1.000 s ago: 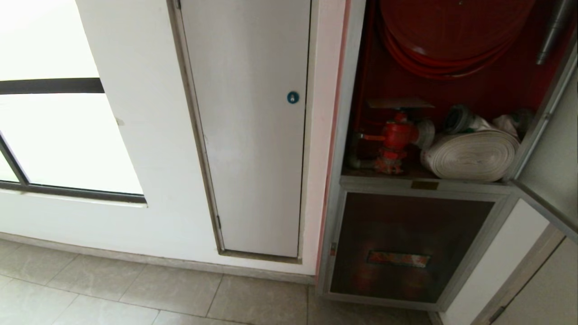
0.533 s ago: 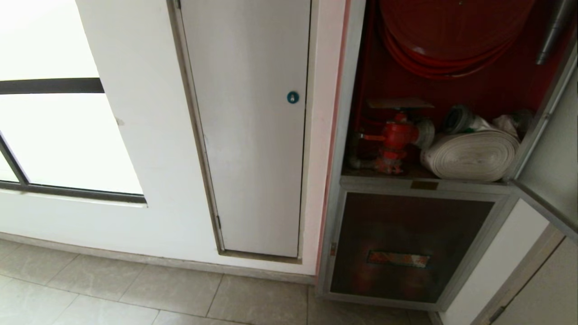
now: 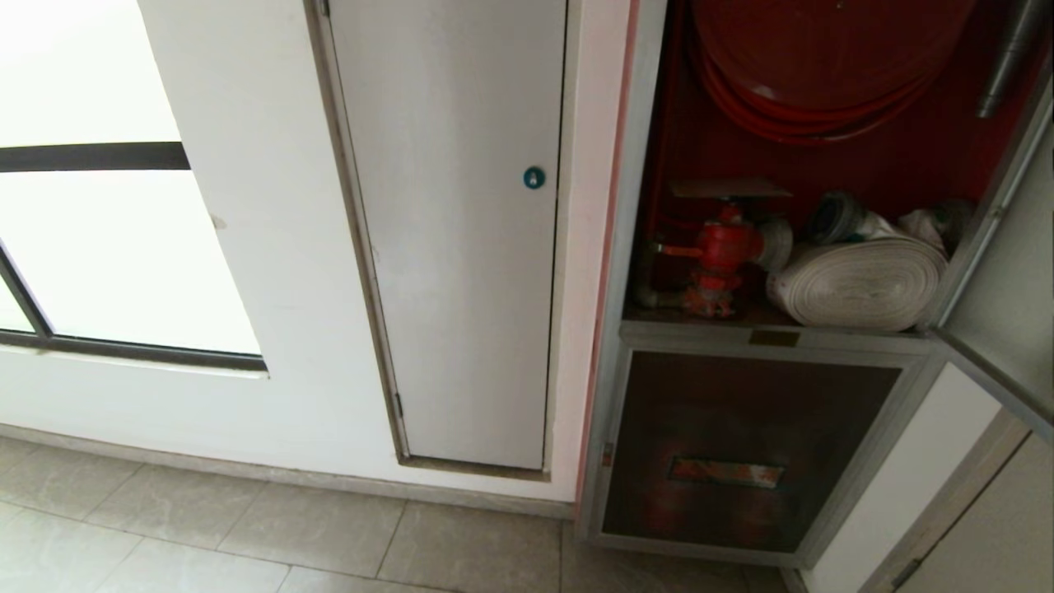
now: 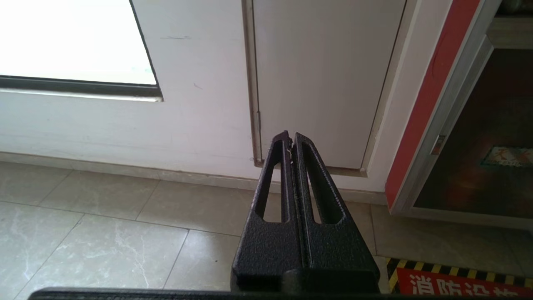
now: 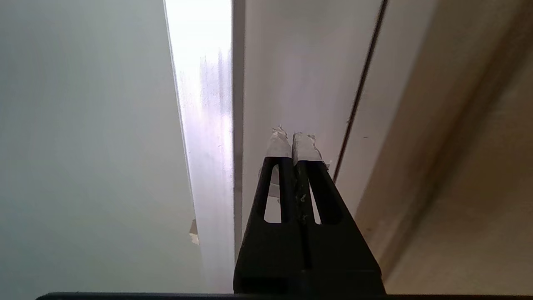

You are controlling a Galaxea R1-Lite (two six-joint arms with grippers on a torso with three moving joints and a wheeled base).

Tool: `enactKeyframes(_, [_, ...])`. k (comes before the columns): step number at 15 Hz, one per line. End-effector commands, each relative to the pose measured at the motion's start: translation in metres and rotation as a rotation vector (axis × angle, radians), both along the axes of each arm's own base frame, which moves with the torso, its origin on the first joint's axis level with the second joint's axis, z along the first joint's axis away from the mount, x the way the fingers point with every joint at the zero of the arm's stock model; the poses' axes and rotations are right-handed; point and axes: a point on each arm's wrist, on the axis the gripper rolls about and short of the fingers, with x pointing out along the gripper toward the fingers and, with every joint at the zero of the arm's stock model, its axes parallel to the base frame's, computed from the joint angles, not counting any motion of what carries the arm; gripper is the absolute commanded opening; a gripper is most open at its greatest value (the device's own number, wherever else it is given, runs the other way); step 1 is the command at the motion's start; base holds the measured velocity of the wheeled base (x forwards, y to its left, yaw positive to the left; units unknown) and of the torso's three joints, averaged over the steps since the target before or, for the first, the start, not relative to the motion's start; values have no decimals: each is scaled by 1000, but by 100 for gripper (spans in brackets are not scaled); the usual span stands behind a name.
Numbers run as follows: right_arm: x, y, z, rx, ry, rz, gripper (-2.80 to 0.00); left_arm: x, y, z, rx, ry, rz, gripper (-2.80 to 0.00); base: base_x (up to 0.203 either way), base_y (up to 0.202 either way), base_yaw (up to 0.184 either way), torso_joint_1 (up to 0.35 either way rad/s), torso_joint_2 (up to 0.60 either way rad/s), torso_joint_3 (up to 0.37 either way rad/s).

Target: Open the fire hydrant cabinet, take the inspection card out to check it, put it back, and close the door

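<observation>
The head view is showing the fire hydrant cabinet (image 3: 626,247) standing open at the right of the frame, and neither arm is showing there. Its door (image 3: 1009,272) is swinging out at the far right edge. Inside, the inspection card (image 3: 729,189) is lying flat on top of the red valve (image 3: 720,251), with its long side running left to right. A rolled white hose (image 3: 860,284) is lying just beside the valve on its right, and a red hose reel (image 3: 823,66) is hanging above them. Below is a dark lower panel (image 3: 741,453).

Only the wrist views are showing the grippers. The left gripper (image 4: 290,139) is pointing at the bottom of the plain white door (image 4: 325,79), low over the floor tiles (image 4: 104,233). Its fingers are pressed together with nothing between them. A yellow-and-black floor strip (image 4: 454,266) is peeking in at the lower right of that view.

The right gripper (image 5: 291,139) is also squeezed together and holding nothing. Its taped tips are pointing at a pale panel with a thin dark seam (image 5: 358,96). I cannot tell for sure which panel that is.
</observation>
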Motion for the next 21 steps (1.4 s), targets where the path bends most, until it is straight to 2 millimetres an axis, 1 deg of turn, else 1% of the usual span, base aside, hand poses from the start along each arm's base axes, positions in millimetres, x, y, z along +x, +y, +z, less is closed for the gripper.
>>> enactKeyframes(1, [2,-4,-3,10,5,2,-280,0,0,0,0,1,0,-280,0,0,0,0,0,0])
enactKeyframes(4, [6,-12,-7,29,13,13,-280,0,0,0,0,1,0,-280,0,0,0,0,0,0])
enactKeyframes(7, [9,-17,-4,25,12,47,-280,0,0,0,0,3,0,-280,0,0,0,0,0,0])
enactKeyframes(12, [15,-12,-1,14,-14,100,-280,0,0,0,0,2,0,-280,0,0,0,0,0,0])
enactKeyframes(16, [11,-1,3,-6,-31,122,-280,0,0,0,0,3,0,-280,0,0,0,0,0,0])
enactKeyframes(21, [8,29,0,-14,-37,184,-280,0,0,0,0,3,0,-280,0,0,0,0,0,0])
